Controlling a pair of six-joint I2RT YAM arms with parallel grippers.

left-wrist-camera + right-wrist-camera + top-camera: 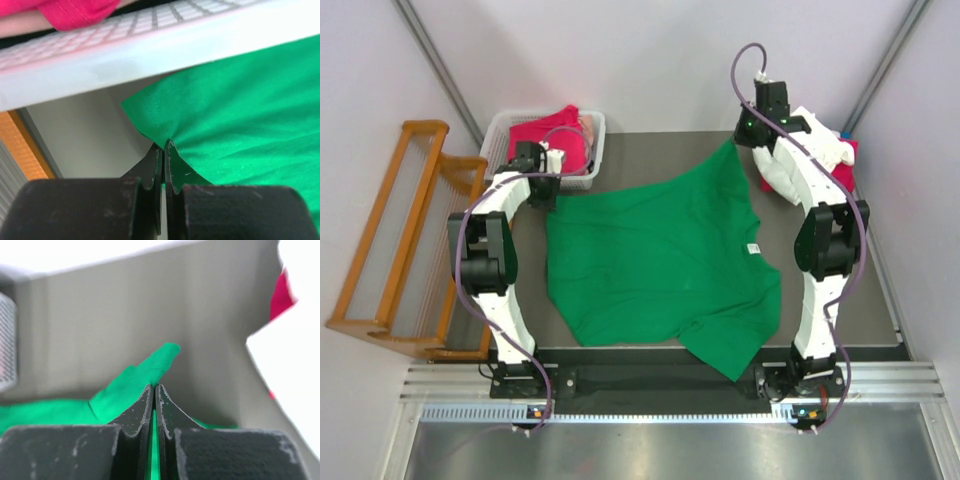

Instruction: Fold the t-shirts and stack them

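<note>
As my left gripper (163, 146) and right gripper (154, 388) pinch far corners of the green t-shirt (660, 260), I judge it light, limp, best held by corners.

Overhead down-looking; wrists close-up; shirt (660, 250) shared.

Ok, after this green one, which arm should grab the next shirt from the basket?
Left. The left gripper sits beside the basket, pinching a corner of the green shirt; the right gripper is across the table.
</note>
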